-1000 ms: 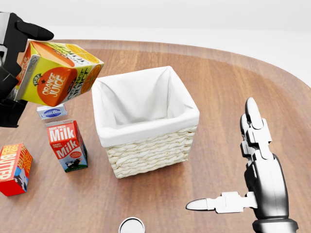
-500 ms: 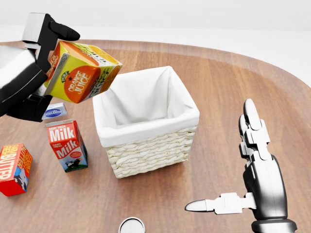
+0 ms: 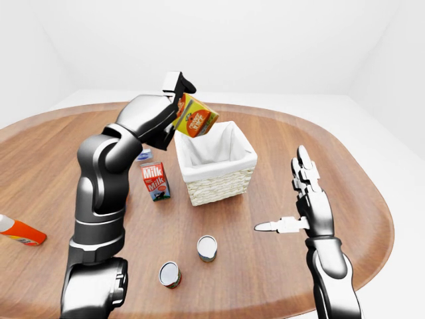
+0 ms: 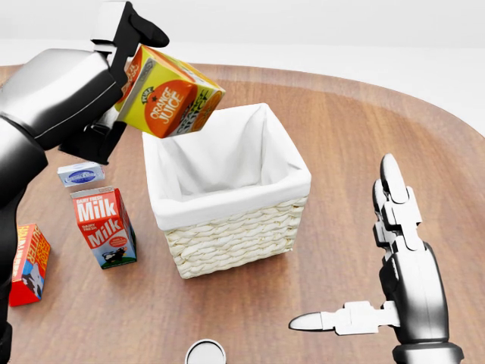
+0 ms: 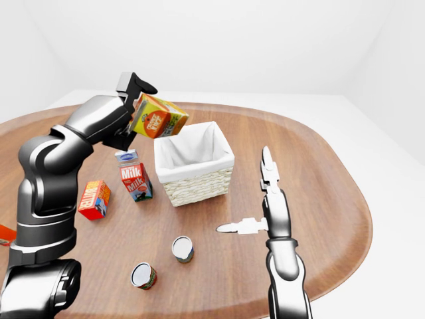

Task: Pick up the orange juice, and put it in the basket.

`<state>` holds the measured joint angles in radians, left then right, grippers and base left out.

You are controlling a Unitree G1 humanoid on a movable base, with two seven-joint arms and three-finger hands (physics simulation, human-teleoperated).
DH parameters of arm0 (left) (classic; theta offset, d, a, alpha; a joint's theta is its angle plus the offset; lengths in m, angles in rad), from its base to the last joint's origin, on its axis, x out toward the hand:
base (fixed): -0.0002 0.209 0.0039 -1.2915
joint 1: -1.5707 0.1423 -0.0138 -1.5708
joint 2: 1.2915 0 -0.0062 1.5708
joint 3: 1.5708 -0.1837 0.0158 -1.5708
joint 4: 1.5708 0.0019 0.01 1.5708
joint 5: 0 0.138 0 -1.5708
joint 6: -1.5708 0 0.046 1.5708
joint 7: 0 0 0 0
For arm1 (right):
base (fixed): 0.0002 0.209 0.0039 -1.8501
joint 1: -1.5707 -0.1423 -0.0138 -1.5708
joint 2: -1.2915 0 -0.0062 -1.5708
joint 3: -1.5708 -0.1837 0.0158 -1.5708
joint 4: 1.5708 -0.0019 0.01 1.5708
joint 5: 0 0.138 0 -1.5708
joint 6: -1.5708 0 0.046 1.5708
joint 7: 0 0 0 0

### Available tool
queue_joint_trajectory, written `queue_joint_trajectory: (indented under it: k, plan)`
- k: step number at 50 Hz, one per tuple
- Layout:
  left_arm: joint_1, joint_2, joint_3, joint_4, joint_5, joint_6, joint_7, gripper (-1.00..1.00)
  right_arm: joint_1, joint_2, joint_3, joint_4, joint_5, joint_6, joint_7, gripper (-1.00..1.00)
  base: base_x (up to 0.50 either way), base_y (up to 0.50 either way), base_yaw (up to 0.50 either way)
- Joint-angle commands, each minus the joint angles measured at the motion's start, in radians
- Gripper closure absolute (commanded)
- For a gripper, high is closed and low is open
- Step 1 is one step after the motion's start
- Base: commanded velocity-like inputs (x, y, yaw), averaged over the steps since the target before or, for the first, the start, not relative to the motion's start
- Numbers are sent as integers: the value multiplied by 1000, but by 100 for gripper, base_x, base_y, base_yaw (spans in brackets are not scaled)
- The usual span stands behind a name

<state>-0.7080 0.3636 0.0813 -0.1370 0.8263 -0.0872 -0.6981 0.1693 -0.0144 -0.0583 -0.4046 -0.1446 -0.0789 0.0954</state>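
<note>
Basket [image 4: 235, 227] mouth open upward, white liner bare inside, nothing across it. Orange juice [image 4: 170, 95] in left hand [image 4: 114, 83], tilted above the basket's upper-left rim. Milk carton [image 4: 104, 226] and a small blue carton [image 4: 81, 174] crowd the basket's left side. Right of the basket the surface [image 4: 356, 136] lies bare up to the right hand [image 4: 394, 258]. Two cans [image 5: 182, 248] stand below, well apart.

You saw a glossy printed-card orange juice carton [image 4: 170, 95], a rough woven wicker basket [image 4: 236, 236] lined with matt white cloth, a smooth satin wood-grain table [image 4: 364, 136], and smooth black plastic-look hands [image 4: 405, 280].
</note>
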Motion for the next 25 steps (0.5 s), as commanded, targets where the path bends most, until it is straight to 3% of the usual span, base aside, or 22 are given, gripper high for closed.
queue_joint_trajectory:
  k: [1, 25]
  plan:
    - [-126, -36, -28, 161, 5, 0, 0, 100, 0, 0, -2, -3, 3, 3, 1, -100, 0, 0, 0]
    - [-227, -109, -80, 415, 87, 0, 0, 100, 5, 1, -3, -4, 5, -2, 3, -100, 0, 0, 0]
